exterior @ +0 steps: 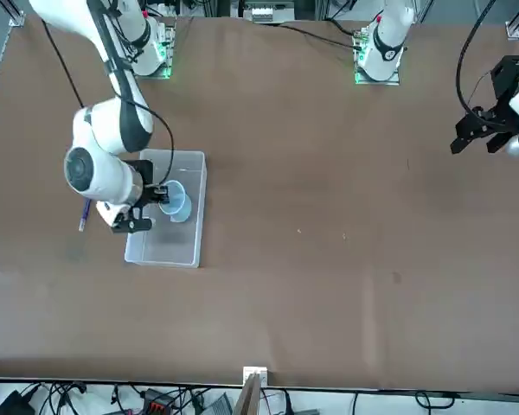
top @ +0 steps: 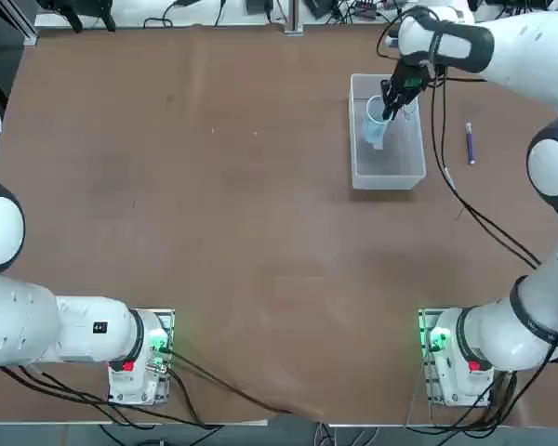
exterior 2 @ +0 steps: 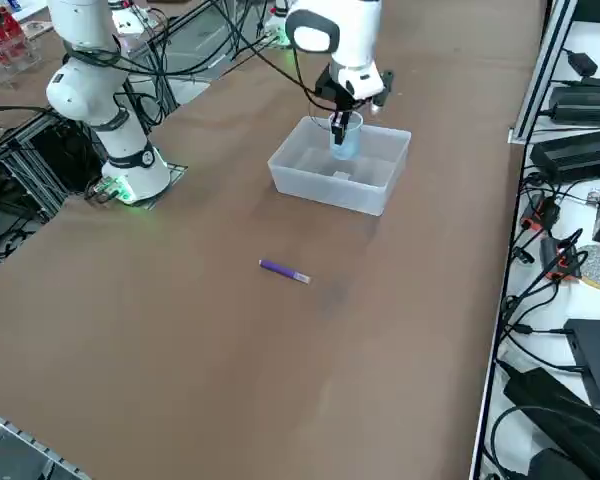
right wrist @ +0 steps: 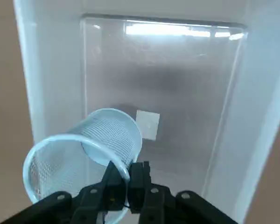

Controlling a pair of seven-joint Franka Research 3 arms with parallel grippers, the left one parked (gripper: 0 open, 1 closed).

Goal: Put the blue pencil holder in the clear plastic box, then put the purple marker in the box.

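While the first placement looks to be in hand, its target is the clear plastic box (exterior 2: pixel 330 195), set toward the table's (exterior 2: pixel 180 350) far edge, right of its middle. Next nearest: the purple marker (exterior 2: pixel 284 271), lying on the table between the box's right edge and the table's right edge, well apart from the box. That's the second job, untouched so far.

Blue pencil holder (right wrist: pixel 114 133) is inside the box's walls, nearer the box's left edge than its right. Right gripper (right wrist: pixel 128 175) has its fingers pinched on the holder's wall at the rim. Can't tell whether the base touches the box's floor.

Next move, as judged: settle the base on the floor, spread the fingers, back off straight up so the rim doesn't snag, then go for the marker. Tipping on release is the likely risk.

Looks: holder is pale blue, round, fine mesh wall, smooth thicker rim, open mouth. Box is translucent, whitish, low-walled, with a small white label (right wrist: pixel 148 123) on its floor. Marker is slim, purple, lighter at its far end.
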